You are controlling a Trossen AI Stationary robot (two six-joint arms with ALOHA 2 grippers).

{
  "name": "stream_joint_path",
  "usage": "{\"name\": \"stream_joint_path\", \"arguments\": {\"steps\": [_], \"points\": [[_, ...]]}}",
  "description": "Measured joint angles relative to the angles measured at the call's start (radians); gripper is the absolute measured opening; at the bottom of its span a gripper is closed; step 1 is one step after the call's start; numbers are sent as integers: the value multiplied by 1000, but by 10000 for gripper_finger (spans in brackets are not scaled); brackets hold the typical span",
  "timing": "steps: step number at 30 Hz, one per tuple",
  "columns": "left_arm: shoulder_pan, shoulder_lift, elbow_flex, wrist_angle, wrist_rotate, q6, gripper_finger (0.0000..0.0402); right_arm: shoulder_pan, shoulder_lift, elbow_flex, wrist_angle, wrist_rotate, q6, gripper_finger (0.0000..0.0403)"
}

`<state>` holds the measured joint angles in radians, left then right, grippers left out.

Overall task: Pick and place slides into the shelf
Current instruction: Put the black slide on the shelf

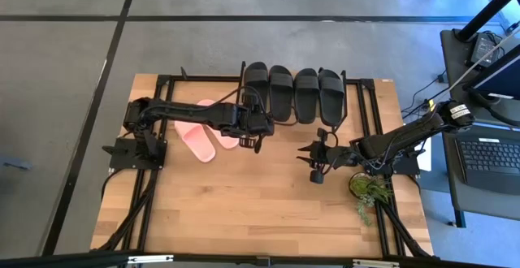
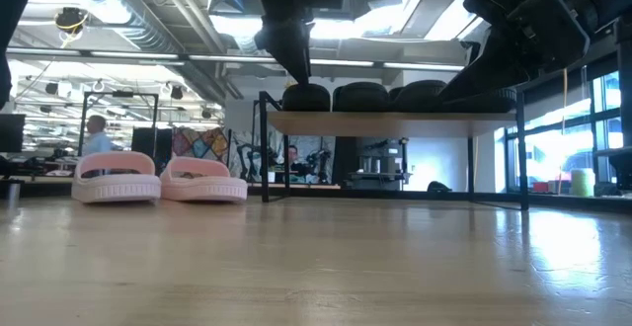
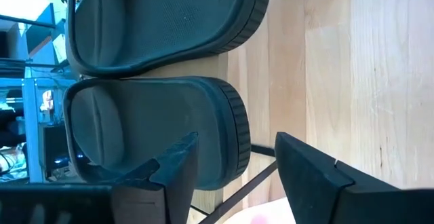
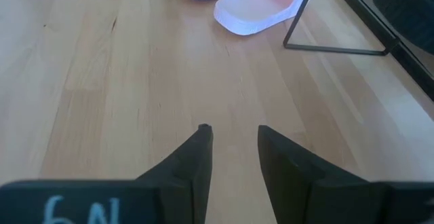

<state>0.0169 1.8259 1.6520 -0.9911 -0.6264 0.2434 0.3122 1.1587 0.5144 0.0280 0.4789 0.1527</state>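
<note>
Left gripper point(image 1: 255, 142) is open and empty, its fingers point(image 3: 173, 176) apart just in front of the shelf point(image 1: 357, 97), near the leftmost of four black slides point(image 1: 293, 94) on top. Right gripper point(image 1: 311, 159), slightly parted, seemingly holds nothing above the table point(image 1: 244, 211). Two pink slides point(image 1: 201, 134) lie left of the shelf

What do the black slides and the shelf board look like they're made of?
The black slides look like matte moulded rubber or foam: a finely stippled footbed and a ribbed sole edge. The shelf has a light board that looks like wood or a wood laminate, on thin black legs, probably metal. The left gripper is open beside them.
</note>
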Motion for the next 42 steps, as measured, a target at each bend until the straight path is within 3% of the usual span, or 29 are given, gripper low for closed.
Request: {"name": "stream_joint_path", "arguments": {"steps": [15, 28, 42], "points": [[73, 1, 0, 2, 92, -30, 185, 0, 0, 0, -2, 0, 0, 120], [73, 1, 0, 6, 95, -24, 106, 0, 0, -1, -6, 0, -1, 120], [76, 10, 1, 6, 96, 3, 53, 0, 0, -1, -5, 0, 0, 120]]}}
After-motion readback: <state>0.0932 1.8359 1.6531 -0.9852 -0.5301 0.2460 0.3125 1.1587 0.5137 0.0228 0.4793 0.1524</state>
